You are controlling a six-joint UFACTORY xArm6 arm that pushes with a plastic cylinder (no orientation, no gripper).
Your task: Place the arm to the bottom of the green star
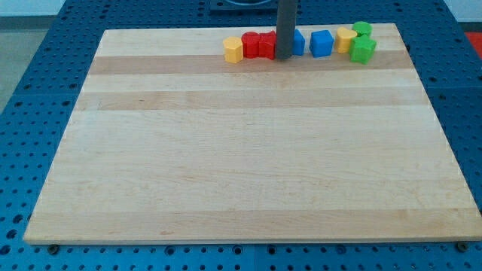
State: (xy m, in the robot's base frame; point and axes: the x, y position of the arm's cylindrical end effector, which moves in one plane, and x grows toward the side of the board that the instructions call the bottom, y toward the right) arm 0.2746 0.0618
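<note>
Two green blocks sit at the top right of the wooden board (248,150). The lower one (363,50) looks like the green star. The upper one (362,29) is rounder and touches it. My tip (284,57) rests on the board well to the view's left of the green star, at about the star's height in the view. It stands between a red block (266,45) and a blue block (299,42), partly hiding both.
The blocks form a row along the board's top edge: a yellow block (233,50) at the left end, another red block (251,44), a second blue block (321,43), and a yellow block (346,39) beside the green ones.
</note>
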